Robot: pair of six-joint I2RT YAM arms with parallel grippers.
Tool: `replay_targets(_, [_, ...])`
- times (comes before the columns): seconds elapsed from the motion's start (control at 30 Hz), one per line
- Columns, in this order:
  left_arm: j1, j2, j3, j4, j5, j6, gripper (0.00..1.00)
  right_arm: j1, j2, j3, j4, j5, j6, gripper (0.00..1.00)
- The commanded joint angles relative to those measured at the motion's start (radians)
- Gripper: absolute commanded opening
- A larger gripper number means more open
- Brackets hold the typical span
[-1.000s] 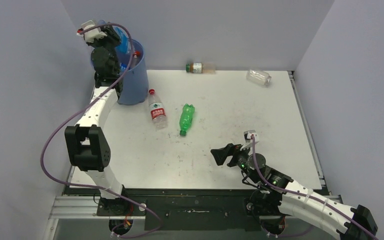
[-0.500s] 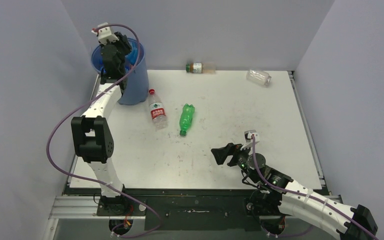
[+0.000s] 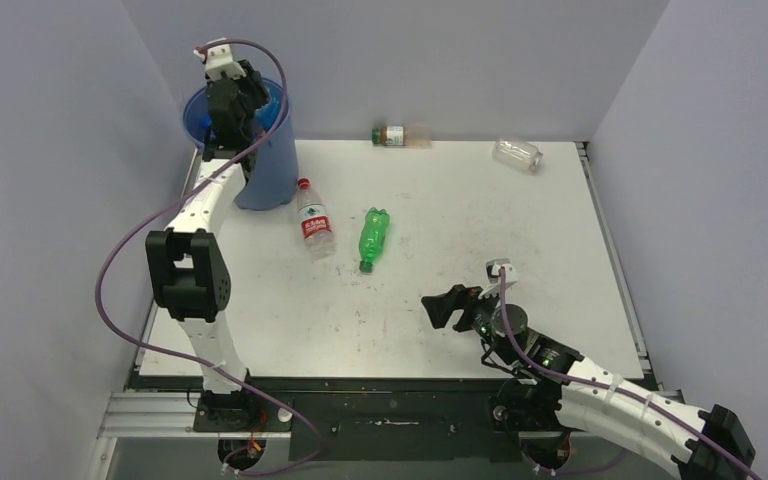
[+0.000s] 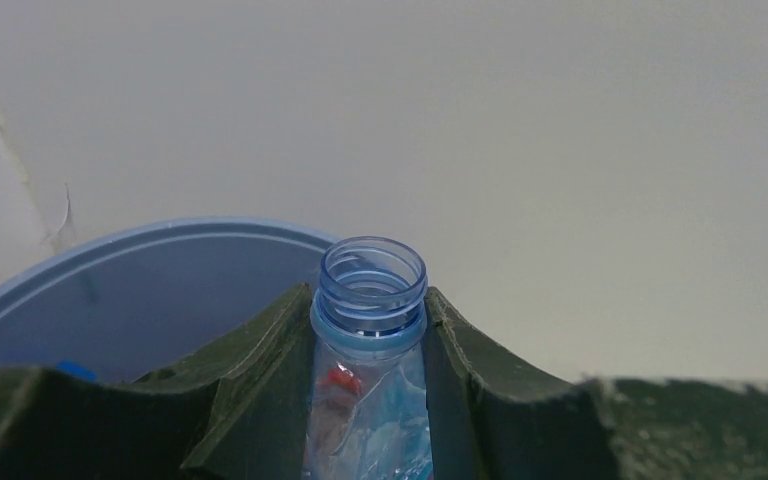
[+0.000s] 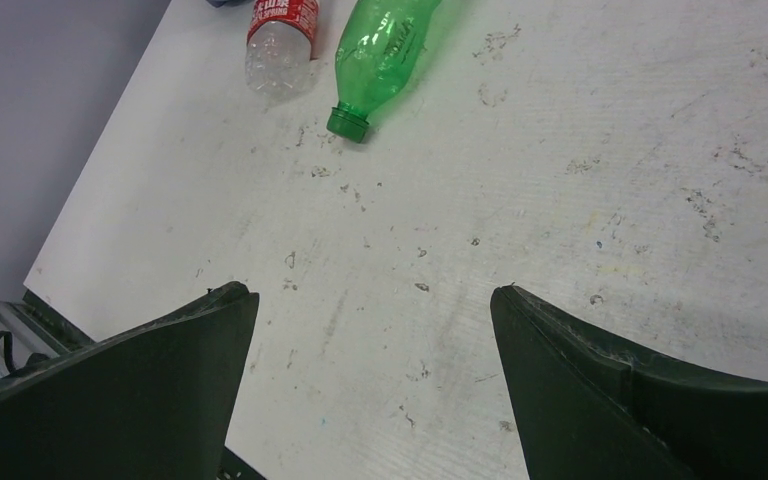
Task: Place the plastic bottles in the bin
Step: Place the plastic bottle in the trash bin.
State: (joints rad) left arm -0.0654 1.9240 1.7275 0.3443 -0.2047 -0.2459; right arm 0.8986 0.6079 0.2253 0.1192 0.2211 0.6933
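Bottle in hand: a capless blue-tinted bottle (image 4: 370, 400), gripped just under its neck ring, which I judge keeps it from slipping down; its open mouth points away from the wrist, above the bin's mouth
Left hand: the left hand (image 4: 368, 296) is closed narrow on that bottle, a finger pressed to each side, held above the rim so that a release should drop it inside
Bin: the bin (image 3: 272, 170) stands at the far left corner of the desk (image 3: 460, 230), on the left arm's side
Left to fetch: a red-label bottle (image 3: 312, 222) and a green bottle (image 3: 372, 238) lie near the bin; an amber bottle (image 3: 397, 135) and a clear bottle (image 3: 517, 153) lie at the far edge
Right hand: the right hand (image 5: 372, 292) is spread wide and holds nothing, low over bare desk, facing the green bottle; I read it as waiting its turn
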Motion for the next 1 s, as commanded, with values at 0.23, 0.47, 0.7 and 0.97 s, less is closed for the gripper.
replay_targets(0.23, [-0.065,0.067,-0.019,-0.124,-0.069,0.174,0.0,0.001,0.001,0.093,-0.01,0.034,-0.058,0.9])
replay_targets(0.47, [-0.06,0.055,-0.093,-0.073,-0.07,0.135,0.13,0.0,0.013,0.183,-0.08,0.084,-0.123,0.9])
replay_targets(0.7, [-0.063,-0.007,-0.089,-0.06,-0.024,0.081,0.61,-0.005,0.041,0.292,-0.152,0.109,-0.195,0.9])
replay_targets(0.97, [-0.083,-0.139,-0.017,-0.08,-0.026,0.061,0.83,-0.008,0.042,0.356,-0.174,0.114,-0.22,0.9])
